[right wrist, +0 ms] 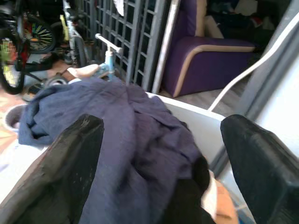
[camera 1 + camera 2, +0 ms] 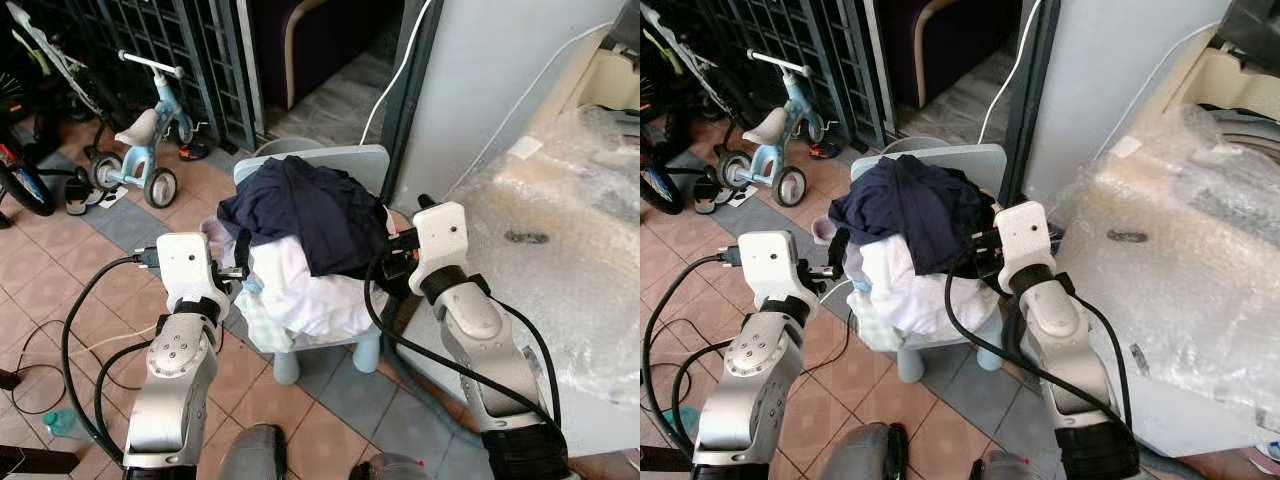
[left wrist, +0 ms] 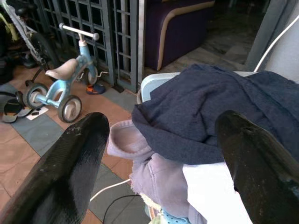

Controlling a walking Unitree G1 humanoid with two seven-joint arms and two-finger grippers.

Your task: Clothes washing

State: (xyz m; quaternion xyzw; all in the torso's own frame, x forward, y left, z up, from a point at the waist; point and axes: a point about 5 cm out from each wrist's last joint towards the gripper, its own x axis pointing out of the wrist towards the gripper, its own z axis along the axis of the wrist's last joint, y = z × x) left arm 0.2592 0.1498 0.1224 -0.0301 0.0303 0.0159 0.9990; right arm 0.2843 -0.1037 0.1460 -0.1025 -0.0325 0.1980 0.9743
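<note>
A pile of clothes — a navy garment over white ones — was heaped on a small pale-blue chair set on the tiled floor. The left gripper and right gripper were held against the pile's left and right sides, fingers spread wide, nothing grasped. A child's tricycle was parked far left — a bubble-wrapped appliance stood right.

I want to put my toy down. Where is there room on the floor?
Bare tiles lie between the tricycle and the chair. The chair is crowded with clothes, both grippers, left and right, flanking it.
</note>
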